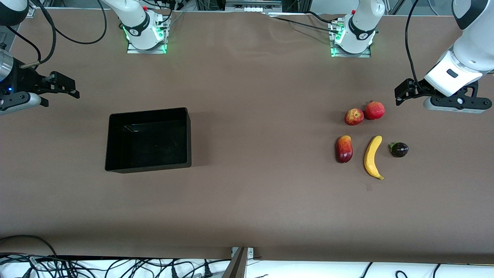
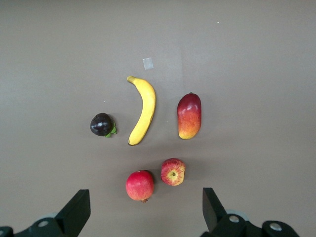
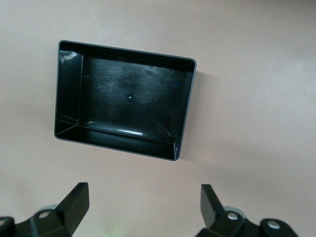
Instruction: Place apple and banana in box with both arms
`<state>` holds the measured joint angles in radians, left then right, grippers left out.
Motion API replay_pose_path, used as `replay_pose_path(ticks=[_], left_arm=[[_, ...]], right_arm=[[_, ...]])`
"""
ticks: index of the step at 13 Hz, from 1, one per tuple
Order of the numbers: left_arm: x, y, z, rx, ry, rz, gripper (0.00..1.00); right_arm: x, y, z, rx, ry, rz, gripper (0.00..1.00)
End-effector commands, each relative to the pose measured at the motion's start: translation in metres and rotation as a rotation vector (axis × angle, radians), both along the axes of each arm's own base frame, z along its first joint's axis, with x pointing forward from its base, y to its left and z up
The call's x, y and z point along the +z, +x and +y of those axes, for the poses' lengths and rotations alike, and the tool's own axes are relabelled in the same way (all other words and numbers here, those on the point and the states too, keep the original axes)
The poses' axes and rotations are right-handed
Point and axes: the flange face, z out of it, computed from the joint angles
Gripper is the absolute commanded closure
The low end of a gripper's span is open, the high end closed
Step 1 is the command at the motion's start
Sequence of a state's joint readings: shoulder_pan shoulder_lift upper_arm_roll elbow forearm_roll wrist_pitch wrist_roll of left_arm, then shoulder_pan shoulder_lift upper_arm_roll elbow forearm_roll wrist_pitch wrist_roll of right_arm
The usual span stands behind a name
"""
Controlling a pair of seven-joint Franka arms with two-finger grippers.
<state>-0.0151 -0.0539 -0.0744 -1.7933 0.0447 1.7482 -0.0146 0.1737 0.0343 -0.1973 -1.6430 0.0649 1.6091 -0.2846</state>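
The apple (image 1: 354, 116), red with yellow patches, lies on the table beside a plain red round fruit (image 1: 374, 110). The long yellow banana (image 1: 373, 156) lies nearer the front camera than both. The black box (image 1: 148, 112) stands empty toward the right arm's end. My left gripper (image 1: 401, 94) is open and empty, up over the table at the left arm's end; its wrist view shows the apple (image 2: 173, 172) and banana (image 2: 143, 109) below the open left gripper (image 2: 145, 203). My right gripper (image 1: 71, 88) is open and empty over the right arm's end; the box (image 3: 183, 113) lies below the open right gripper (image 3: 144, 197).
A red-yellow oval fruit (image 1: 344, 149) lies beside the banana toward the box. A small dark purple fruit (image 1: 399, 149) lies beside the banana toward the left arm's end. A small tape patch (image 1: 369, 187) is on the brown tablecloth. Cables run along the table's front edge.
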Motion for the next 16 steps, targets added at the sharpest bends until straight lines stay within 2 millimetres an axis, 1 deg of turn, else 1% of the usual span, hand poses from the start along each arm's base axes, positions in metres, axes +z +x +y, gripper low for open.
replay_pose_path(ticks=[1,2,3,4,6,8,9,10,12,13,14,15,16], left_arm=[[0.004,0.005,-0.003,-0.002,-0.013,0.005,0.00],[0.004,0.005,-0.003,-0.004,-0.013,0.005,0.00],[0.004,0.005,-0.003,-0.002,-0.013,0.005,0.00],[0.005,0.005,-0.003,-0.004,-0.013,0.004,0.00],[0.004,0.005,-0.003,-0.004,-0.013,0.005,0.00],[0.005,0.005,-0.003,-0.004,-0.013,0.004,0.00],[0.005,0.005,-0.003,-0.004,-0.013,0.004,0.00],[0.005,0.005,-0.003,-0.004,-0.013,0.004,0.00],[0.005,0.005,-0.003,-0.004,-0.013,0.004,0.00],[0.005,0.005,-0.003,-0.004,-0.013,0.004,0.00],[0.005,0.005,-0.003,-0.004,-0.013,0.004,0.00],[0.005,0.005,-0.003,-0.004,-0.013,0.004,0.00],[0.005,0.005,-0.003,-0.005,-0.013,0.004,0.00]], right_arm=[[-0.010,0.008,0.003,0.008,-0.046,0.032,0.00],[-0.028,0.013,0.002,0.007,-0.051,0.057,0.00],[-0.054,0.023,-0.002,-0.002,-0.058,0.079,0.00],[-0.082,0.031,-0.004,-0.009,-0.065,0.080,0.00],[-0.151,0.040,-0.009,-0.029,-0.077,0.075,0.00],[-0.214,0.041,-0.012,-0.042,-0.082,0.050,0.00],[-0.241,0.039,-0.013,-0.048,-0.082,0.031,0.00],[-0.267,0.038,-0.019,-0.065,-0.082,0.019,0.00],[-0.314,0.034,-0.023,-0.090,-0.070,0.035,0.00],[-0.331,0.030,-0.023,-0.105,-0.060,0.032,0.06],[-0.345,0.026,-0.024,-0.109,-0.065,0.024,0.18],[-0.350,0.023,-0.024,-0.110,-0.067,0.028,0.38],[-0.351,0.022,-0.024,-0.110,-0.067,0.034,0.59]])
